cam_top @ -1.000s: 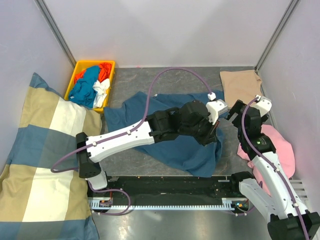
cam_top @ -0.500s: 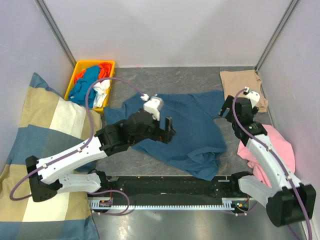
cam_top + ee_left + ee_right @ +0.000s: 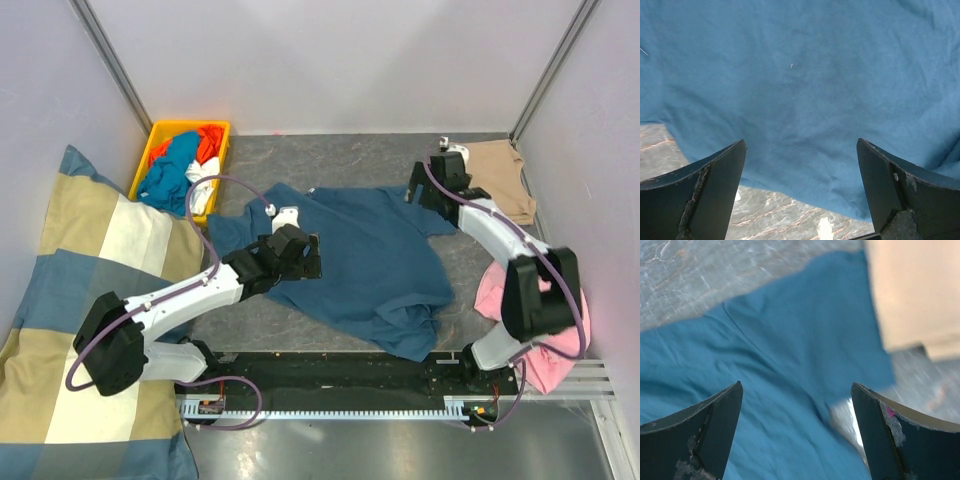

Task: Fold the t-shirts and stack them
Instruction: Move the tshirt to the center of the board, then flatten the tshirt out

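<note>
The grey worktop (image 3: 360, 160) has a big checked cushion (image 3: 80, 320) along its left edge, larger than anything else on it. Next in size is the dark blue shirt (image 3: 375, 265), which lies rumpled and partly spread over the middle of the worktop, with one sleeve towards the far left and its lower part bunched near the near edge. A pink cloth (image 3: 560, 300) lies heaped at the right edge, partly under the right arm. The folded tan shirt (image 3: 495, 180) sits flat in the far right corner, and in the right wrist view its edge (image 3: 910, 290) runs just beside the blue shirt's sleeve (image 3: 805, 340); whether they overlap cannot be told. A yellow bin (image 3: 160, 135) stands in the far left corner, holding blue, orange and white clothes. The left gripper (image 3: 308, 258) is over the left part of the blue shirt, and the left wrist view shows it (image 3: 801, 145) with fingers spread wide and nothing between them, above the cloth (image 3: 800, 75) where its edge meets bare worktop. The right gripper (image 3: 420, 192) hangs over the blue sleeve near the tan shirt, and it (image 3: 796, 386) is likewise spread wide and holding nothing.
</note>
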